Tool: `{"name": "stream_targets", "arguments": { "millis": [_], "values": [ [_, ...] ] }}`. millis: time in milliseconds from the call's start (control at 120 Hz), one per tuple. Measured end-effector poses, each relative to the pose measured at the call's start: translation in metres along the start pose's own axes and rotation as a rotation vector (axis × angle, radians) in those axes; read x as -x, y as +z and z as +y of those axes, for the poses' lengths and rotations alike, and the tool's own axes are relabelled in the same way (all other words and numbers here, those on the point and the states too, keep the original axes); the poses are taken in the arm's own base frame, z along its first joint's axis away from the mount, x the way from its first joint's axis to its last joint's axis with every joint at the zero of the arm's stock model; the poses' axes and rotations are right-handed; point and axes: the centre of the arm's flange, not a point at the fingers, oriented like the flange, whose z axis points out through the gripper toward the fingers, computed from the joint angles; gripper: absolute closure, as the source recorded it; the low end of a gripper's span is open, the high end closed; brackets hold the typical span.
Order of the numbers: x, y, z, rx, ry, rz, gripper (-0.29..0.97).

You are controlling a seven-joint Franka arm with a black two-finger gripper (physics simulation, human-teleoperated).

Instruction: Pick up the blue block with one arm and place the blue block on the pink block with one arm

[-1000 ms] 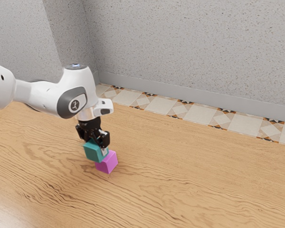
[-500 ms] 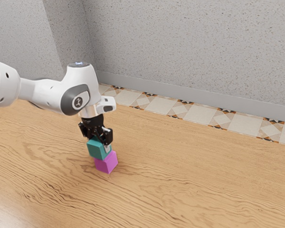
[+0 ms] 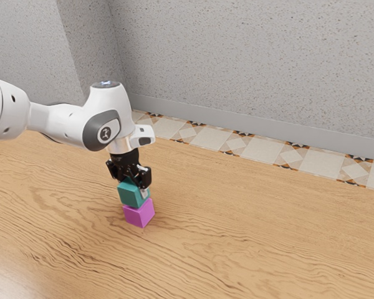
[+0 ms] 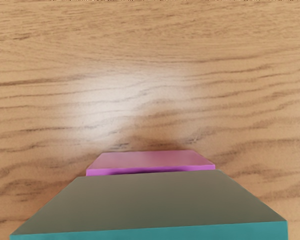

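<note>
Wooden tabletop (image 3: 249,237) carries the pink block (image 3: 139,215); directly over it, the hand (image 3: 134,184) grips the blue block (image 3: 132,195).

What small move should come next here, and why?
Probably lower the blue block a little more before opening the gripper. It is shut on the blue block, which appears to be just above the pink block, slightly off-centre, with a small gap still between them. Releasing after that should leave it stacked.

Wood-grain table (image 3: 268,237), smooth w/ soft sheen. The blue block (image 3: 132,195) & pink block (image 3: 139,215) are smooth, matt. White arm (image 3: 56,121) looks like glossy plastic; black hand (image 3: 134,185) matt. Grey wall (image 3: 249,56) rough, speckled; floor (image 3: 262,149) tiled.
</note>
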Motion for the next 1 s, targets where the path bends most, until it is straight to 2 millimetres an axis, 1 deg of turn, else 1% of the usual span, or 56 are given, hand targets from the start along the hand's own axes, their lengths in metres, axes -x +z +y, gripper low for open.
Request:
{"name": "stream_targets", "arguments": {
  "millis": [258,442,733,1000],
  "values": [
    [-0.0016,-0.0012,-0.0001,0.001,-0.018,0.006,0.32],
    [-0.0022,0.0015,0.0003,0.002,-0.026,0.003,0.32],
    [-0.0031,0.0026,0.0008,0.009,-0.031,0.008,0.11],
    [-0.0033,0.0012,0.0018,0.010,-0.028,0.012,0.03]
  ]
}}
